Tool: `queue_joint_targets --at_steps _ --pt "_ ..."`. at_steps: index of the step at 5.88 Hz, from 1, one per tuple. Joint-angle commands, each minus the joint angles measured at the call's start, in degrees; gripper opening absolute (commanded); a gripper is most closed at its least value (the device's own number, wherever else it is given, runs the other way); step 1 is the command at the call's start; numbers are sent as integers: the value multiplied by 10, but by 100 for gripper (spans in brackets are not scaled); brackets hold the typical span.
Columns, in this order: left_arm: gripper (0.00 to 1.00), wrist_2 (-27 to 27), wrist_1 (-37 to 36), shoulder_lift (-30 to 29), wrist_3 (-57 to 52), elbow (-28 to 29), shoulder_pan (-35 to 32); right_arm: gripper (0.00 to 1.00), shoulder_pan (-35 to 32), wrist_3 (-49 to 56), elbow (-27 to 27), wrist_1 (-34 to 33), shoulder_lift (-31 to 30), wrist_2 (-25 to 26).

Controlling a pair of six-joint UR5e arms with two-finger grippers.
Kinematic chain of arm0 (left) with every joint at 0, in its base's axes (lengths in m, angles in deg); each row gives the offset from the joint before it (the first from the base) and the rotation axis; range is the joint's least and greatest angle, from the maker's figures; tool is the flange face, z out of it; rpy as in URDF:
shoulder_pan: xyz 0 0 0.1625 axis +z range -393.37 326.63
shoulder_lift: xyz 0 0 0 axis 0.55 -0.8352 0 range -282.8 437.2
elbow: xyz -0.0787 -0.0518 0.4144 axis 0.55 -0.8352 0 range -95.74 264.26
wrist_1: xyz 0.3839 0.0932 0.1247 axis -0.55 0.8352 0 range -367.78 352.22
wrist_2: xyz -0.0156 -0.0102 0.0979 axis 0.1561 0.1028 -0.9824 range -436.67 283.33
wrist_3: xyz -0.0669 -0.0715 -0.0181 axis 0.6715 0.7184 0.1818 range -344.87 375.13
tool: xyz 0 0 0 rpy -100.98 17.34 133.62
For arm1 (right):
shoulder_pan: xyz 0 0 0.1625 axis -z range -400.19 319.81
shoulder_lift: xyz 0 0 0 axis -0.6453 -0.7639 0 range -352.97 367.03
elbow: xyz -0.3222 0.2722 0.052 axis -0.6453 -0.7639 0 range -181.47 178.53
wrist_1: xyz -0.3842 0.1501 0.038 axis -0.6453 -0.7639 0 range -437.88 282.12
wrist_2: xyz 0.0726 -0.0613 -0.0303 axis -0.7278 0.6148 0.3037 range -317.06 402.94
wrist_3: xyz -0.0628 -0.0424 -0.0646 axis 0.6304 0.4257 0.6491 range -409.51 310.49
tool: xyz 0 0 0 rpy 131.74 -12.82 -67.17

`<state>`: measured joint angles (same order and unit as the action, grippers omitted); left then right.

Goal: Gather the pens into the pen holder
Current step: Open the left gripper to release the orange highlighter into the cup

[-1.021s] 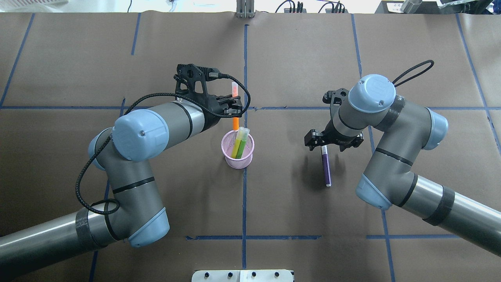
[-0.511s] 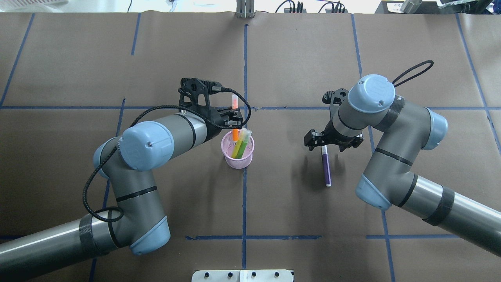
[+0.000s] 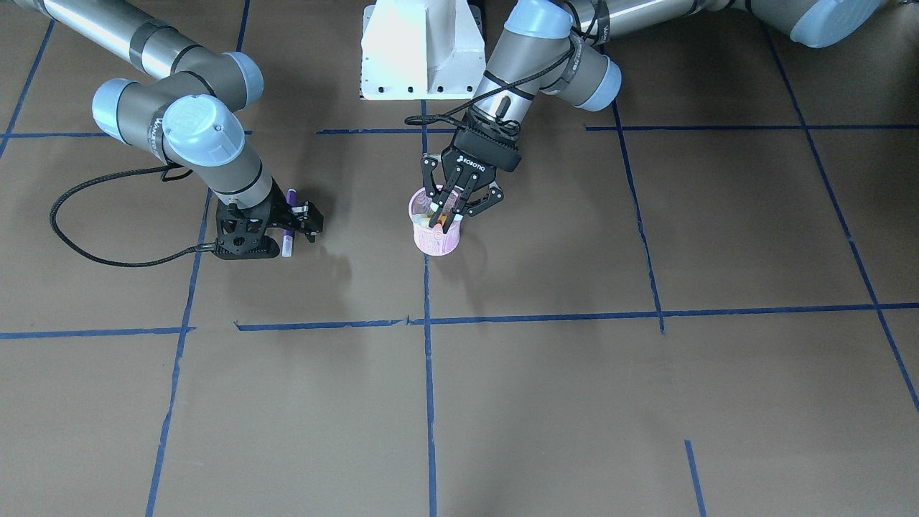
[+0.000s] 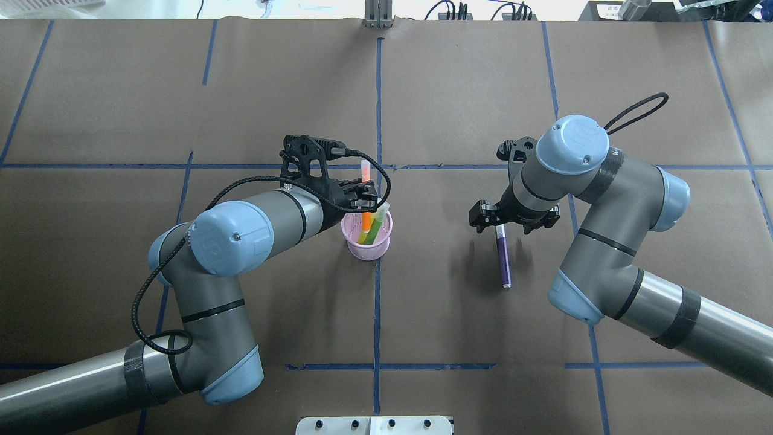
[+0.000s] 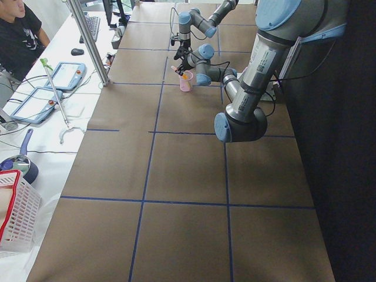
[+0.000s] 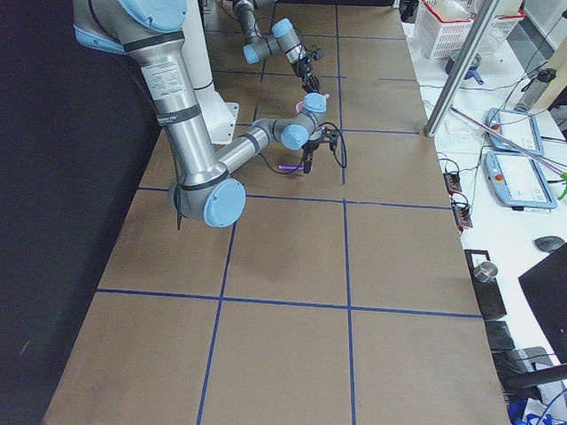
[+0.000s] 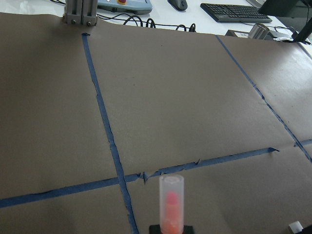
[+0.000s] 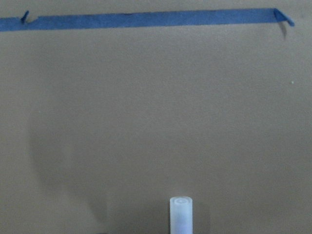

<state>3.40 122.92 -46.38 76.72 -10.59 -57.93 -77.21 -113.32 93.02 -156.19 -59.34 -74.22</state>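
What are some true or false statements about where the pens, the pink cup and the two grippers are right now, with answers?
1. The left gripper holds the orange pen, whose lower end is inside the pen holder. True.
2. The purple pen stands in the pen holder. False: it lies flat on the table, with its cap end under the right gripper.
3. A green pen leans inside the pen holder. True.
4. The pen holder lies tipped on its side. False: it stands upright, with its opening up.
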Motion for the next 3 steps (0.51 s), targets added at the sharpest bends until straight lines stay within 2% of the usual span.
queue_joint_targets --at_steps 1,2,3 --pt "57 2 0 0 0 -2 0 100 0 -1 0 0 0 0" --pt "100 2 0 0 0 -6 0 100 1 -1 0 0 1 0" --pt "100 1 0 0 0 -7 0 100 1 -1 -1 0 2 0"
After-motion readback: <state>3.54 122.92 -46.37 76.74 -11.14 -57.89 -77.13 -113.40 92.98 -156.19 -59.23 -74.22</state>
